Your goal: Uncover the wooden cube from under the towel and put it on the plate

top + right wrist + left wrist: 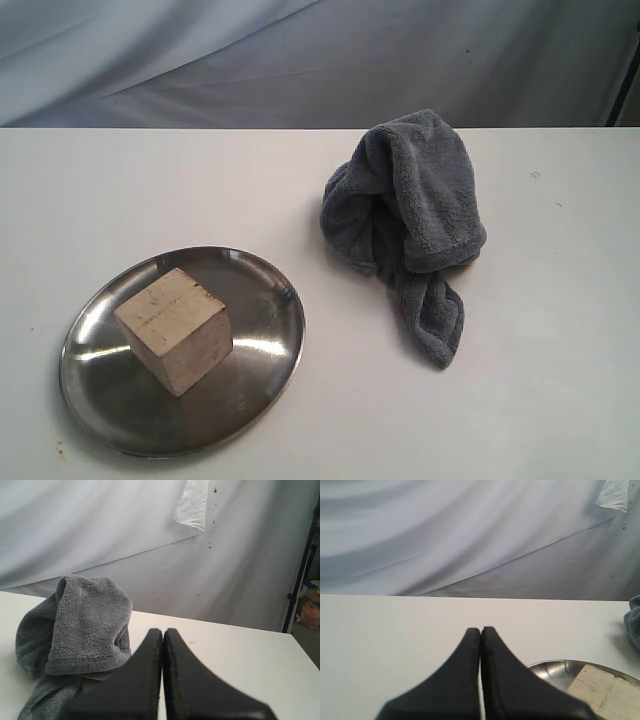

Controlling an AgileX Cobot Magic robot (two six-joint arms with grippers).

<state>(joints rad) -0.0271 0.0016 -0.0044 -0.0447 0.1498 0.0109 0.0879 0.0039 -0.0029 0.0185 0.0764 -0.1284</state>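
The pale wooden cube [175, 330] stands on the shiny steel plate [270, 300] at the front left of the table, uncovered. The dark grey towel [415, 215] lies crumpled in a heap to the right of the plate, apart from it. Neither gripper shows in the exterior view. In the left wrist view my left gripper [480, 630] is shut and empty above bare table, with the plate [552, 670] and the cube [607, 697] off to one side. My right gripper [162, 631] is shut and empty, with the towel [82, 625] beside it.
The white table [540, 380] runs back to a draped grey-white backdrop [300, 60]. Its far edge lies just behind the towel. A dark post and clutter [305, 595] stand past the table's right end in the right wrist view.
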